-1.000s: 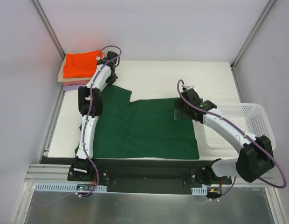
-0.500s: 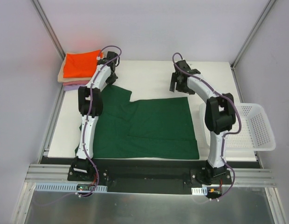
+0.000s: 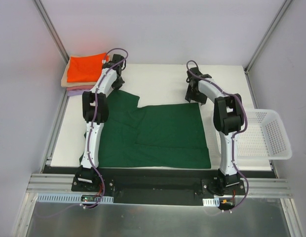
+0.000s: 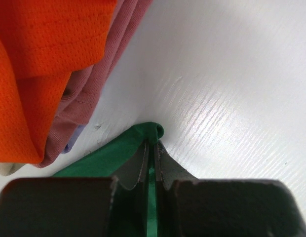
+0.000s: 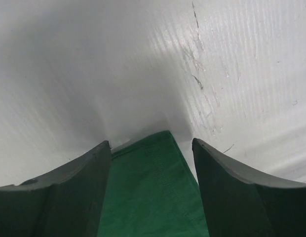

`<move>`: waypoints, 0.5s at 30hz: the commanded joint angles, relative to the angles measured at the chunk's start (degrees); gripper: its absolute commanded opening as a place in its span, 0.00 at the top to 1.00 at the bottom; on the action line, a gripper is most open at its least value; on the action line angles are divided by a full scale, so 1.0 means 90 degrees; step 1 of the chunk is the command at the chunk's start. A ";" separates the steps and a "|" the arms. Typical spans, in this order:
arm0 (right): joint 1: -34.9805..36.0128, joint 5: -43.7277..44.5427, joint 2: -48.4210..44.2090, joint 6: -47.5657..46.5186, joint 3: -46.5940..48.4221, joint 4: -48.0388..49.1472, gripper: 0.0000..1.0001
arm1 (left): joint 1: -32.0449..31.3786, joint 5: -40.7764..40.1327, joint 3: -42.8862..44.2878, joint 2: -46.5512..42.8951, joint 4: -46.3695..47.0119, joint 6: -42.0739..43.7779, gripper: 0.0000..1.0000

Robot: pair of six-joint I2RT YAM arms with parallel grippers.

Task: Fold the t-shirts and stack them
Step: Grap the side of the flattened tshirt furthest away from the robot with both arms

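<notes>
Overhead view. A dark green shirt (image 3: 158,133) lies spread flat on the white table (image 3: 163,79), covering most of its near half. One sleeve reaches toward the far left.

The left arm stretches from its base across the left part of this shirt. The left gripper (image 4: 152,145) is at the far tip of that sleeve.

The right arm rises beside the shirt's right edge and bends back over the far right corner. There the right gripper (image 5: 150,143) points down at the table.

A folded stack sits at the far left corner of the table, with the orange shirt (image 3: 84,68) on top. Beneath it a beige shirt (image 3: 65,79), a pink shirt (image 4: 94,84) and a lavender shirt (image 4: 69,145) show only as edges.

A white mesh basket (image 3: 269,133) stands at the right side, just beside the green shirt. The right arm is between the two.

Left wrist view. The two fingers are clenched on a small fold of green cloth at the sleeve tip. The stack's edge lies near this fold, with a narrow strip of bare table between them.

Right wrist view. The fingers are spread apart, one on each side of the green shirt's corner. The corner lies flat between them, and neither finger visibly presses it. Scratched bare table extends beyond.
</notes>
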 commanded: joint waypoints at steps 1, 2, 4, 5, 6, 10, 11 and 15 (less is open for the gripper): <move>-0.0057 -0.0152 -0.0162 0.0288 -0.0305 -0.0040 0.34 | 0.0047 0.0279 -0.0123 0.0074 -0.0385 0.0119 1.00; -0.0057 -0.0201 -0.0240 0.0307 -0.0432 0.0067 0.37 | 0.0047 0.0289 -0.0123 0.0064 -0.0375 0.0119 1.00; -0.0057 -0.0309 -0.0367 0.0346 -0.0637 0.0224 0.42 | 0.0057 0.0309 -0.0133 0.0074 -0.0385 0.0119 1.00; -0.0057 -0.0319 -0.0416 0.0385 -0.0706 0.0244 0.42 | 0.0057 0.0318 -0.0133 0.0074 -0.0375 0.0119 1.00; -0.0048 -0.0338 -0.0455 0.0405 -0.0745 0.0254 0.43 | 0.0067 0.0328 -0.0133 0.0064 -0.0385 0.0110 1.00; -0.0048 -0.0300 -0.0553 0.0425 -0.0911 0.0273 0.46 | 0.0067 0.0358 -0.0142 0.0064 -0.0375 0.0119 1.00; -0.0038 -0.0299 -0.0582 0.0444 -0.0960 0.0254 0.48 | 0.0076 0.0367 -0.0142 0.0064 -0.0375 0.0110 1.00; -0.0038 -0.0202 -0.0611 0.0493 -0.1000 0.0254 0.53 | 0.0086 0.0397 -0.0142 0.0064 -0.0375 0.0119 1.00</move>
